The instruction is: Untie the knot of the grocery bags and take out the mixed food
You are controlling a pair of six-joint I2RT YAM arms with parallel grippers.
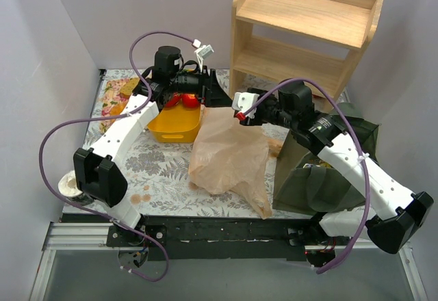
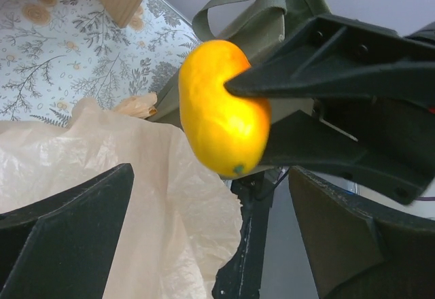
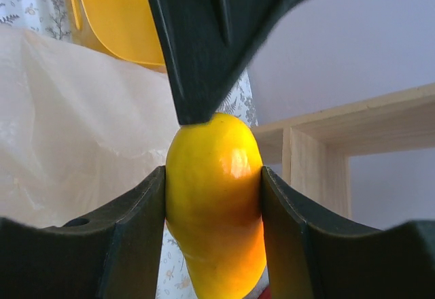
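My right gripper (image 3: pixel 213 183) is shut on a yellow-orange mango-like fruit (image 3: pixel 214 210) and holds it in the air above the tan plastic bag (image 1: pixel 229 154). The bag lies slack and crumpled on the table. A bunched tan end of the bag (image 2: pixel 136 105) lies beside the tote; I see no tied knot. My left gripper (image 2: pixel 211 177) is open, facing the right one, with the fruit (image 2: pixel 221 109) just in front of its wide-apart fingers. Neither left finger (image 3: pixel 204 41) touches the fruit. In the top view the two grippers meet near the bag's far edge (image 1: pixel 226 102).
A yellow tub (image 1: pixel 174 128) with red produce (image 1: pixel 183 100) stands under the left arm. A green tote (image 1: pixel 328 171) sits at the right under the right arm. A wooden shelf (image 1: pixel 301 27) stands at the back. A brown food piece (image 1: pixel 126 87) lies far left.
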